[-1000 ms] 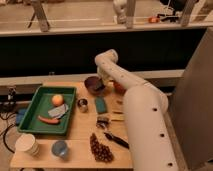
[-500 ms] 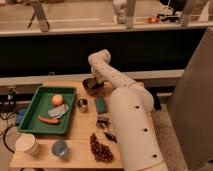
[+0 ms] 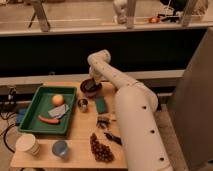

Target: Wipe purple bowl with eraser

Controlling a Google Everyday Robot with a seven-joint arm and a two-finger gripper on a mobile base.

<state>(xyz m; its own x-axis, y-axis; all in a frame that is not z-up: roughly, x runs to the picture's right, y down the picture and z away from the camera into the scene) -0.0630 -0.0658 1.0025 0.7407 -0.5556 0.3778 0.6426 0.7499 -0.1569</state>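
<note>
Swung leftward, the claw [image 3: 92, 81] now sits directly over the purple bowl [image 3: 83, 88], tilted somewhat off straight down; grip unreadable.

end effector [image 3: 92, 84] hides much of purple bowl's [image 3: 83, 91] inside.

No writing, label, brand or number is legible on anything. The jaws are down at the small round dark-purple bowl [image 3: 91, 90].
</note>
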